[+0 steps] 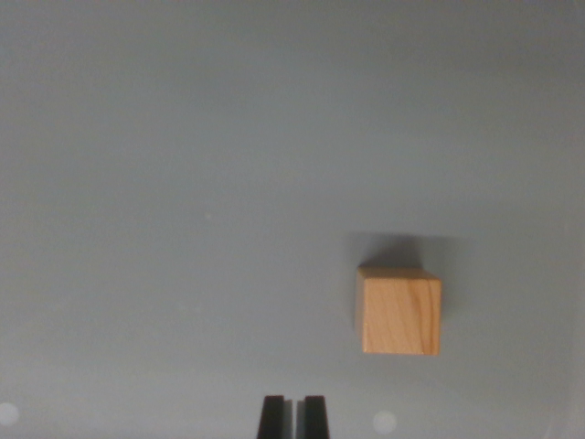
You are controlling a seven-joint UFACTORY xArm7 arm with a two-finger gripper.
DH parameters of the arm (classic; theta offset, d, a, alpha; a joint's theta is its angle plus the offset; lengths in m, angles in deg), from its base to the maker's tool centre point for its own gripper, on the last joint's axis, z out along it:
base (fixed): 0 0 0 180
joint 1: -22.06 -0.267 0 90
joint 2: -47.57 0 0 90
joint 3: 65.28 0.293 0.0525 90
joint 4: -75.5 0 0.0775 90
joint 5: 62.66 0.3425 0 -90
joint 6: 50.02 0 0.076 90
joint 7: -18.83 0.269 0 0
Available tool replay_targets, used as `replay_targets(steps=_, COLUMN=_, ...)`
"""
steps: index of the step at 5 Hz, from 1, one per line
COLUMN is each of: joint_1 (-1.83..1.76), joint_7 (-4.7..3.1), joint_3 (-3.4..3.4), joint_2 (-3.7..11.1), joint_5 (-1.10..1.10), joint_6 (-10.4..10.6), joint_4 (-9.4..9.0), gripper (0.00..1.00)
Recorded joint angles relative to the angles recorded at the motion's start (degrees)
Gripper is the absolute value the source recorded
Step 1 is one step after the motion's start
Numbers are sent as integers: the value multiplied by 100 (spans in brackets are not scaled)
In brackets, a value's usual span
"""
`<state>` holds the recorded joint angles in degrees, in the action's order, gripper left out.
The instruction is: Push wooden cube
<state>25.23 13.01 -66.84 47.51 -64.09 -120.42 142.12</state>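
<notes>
Tool [293,417] fingers nearly pressed together, empty, blunt tip suited for pushing; wooden cube [399,314] beyond, toward wrist view's right, untouched on tabletop [183,183].

Wooden cube [399,312] sits on the table [183,183], right of centre.

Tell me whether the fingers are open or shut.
Shut, nearly: the fingers stand side by side with only a thin slit between them, empty, apart from the cube.

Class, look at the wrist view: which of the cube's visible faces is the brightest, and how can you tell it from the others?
The wooden cube's large top face is the brightest, showing light grain. The narrow left face is shaded, and the far side is only a thin strip.
</notes>
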Motion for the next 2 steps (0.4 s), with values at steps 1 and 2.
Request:
replay_targets(steps=1, joint_1=0, joint_7=0, joint_3=0, joint_2=0, joint_5=0, joint_6=0, joint_4=0, gripper=0)
replay_targets(steps=2, joint_1=38, joint_7=-73, joint_3=-47, joint_2=11, joint_5=-8, joint_6=253, joint_4=-239, gripper=0)
